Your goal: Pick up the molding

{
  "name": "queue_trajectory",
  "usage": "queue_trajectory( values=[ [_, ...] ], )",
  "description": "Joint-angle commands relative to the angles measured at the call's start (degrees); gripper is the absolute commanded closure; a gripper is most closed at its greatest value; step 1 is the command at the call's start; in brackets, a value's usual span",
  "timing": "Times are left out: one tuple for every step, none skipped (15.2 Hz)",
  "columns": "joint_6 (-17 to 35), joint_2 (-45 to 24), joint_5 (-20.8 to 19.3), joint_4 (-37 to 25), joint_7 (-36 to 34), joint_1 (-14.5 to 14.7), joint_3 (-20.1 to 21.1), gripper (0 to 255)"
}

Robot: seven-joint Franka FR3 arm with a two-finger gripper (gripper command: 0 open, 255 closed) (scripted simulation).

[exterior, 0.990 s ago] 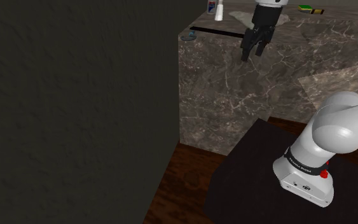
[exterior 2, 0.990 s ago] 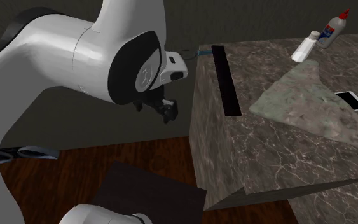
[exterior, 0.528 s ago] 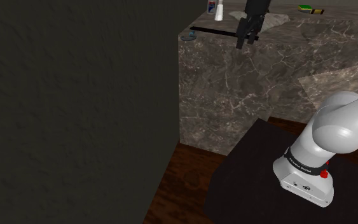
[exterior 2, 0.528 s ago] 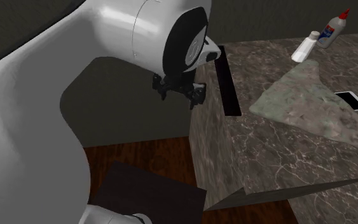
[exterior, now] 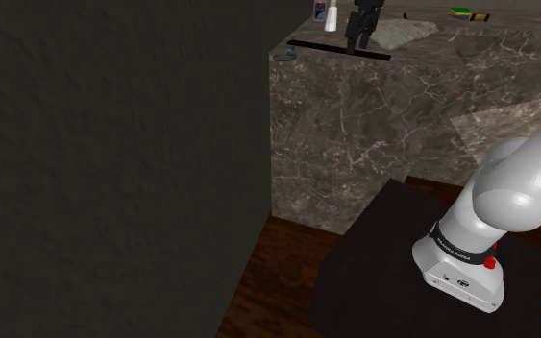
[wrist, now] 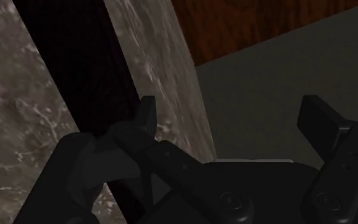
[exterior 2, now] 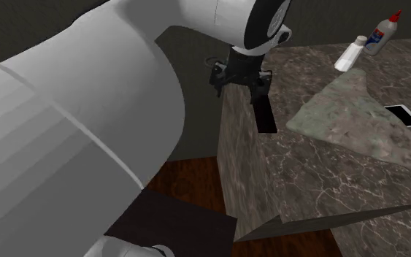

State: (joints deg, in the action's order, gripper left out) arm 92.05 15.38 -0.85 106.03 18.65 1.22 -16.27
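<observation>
In the wrist view I see the hand [wrist: 231, 118] with its two fingers wide apart and nothing between them. One finger [wrist: 147, 116] is over the thin bit of desk [wrist: 165, 76] between the molding [wrist: 82, 63] and the desk's edge. The other finger hangs out past the edge. The shoulder view does not show that gap. There the hand [exterior: 356, 42] is a small dark shape over the long black molding [exterior: 316, 46], which lies flat on top of the desk [exterior: 355, 134] close to its edge. In the second exterior view the big white arm [exterior 2: 87, 131] takes up much of the picture's left, and the hand [exterior 2: 239, 84] hides part of the molding [exterior 2: 265, 117]. Further along the desk [exterior 2: 306, 175] are a pale cloth [exterior 2: 342, 109], a white bottle [exterior 2: 350, 55] and a glue bottle [exterior 2: 381, 33], the bottles well apart from the molding but the cloth's near corner close to it. Half a second ago the hand was lower, beside the desk's side. Now it is up over the top.
</observation>
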Motion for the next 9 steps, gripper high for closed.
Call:
queue_trajectory(
  values=[
    [-0.48, -4.71, 0.96, -5.04, 3.35, 0.15, -1.32, 0],
    [-1.02, -7.17, 1.57, -7.92, 5.11, 0.06, -2.02, 0],
    [-1.66, -9.7, 2.27, -10.93, 6.86, -0.09, -2.68, 0],
    [-2.41, -12.31, 3.05, -14.11, 8.61, -0.33, -3.29, 0],
    [-3.27, -15.01, 3.92, -17.48, 10.34, -0.68, -3.85, 0],
    [-4.27, -17.81, 4.88, -21.05, 12.05, -1.14, -4.35, 0],
    [-5.41, -20.72, 5.92, -24.88, 13.72, -1.73, -4.78, 0],
    [-6.02, -22.18, 6.44, -26.83, 14.5, -2.12, -4.91, 0],
    [-5.11, -21.83, 6.3, -25.6, 14.46, -2.08, -4.79, 0]
  ],
)
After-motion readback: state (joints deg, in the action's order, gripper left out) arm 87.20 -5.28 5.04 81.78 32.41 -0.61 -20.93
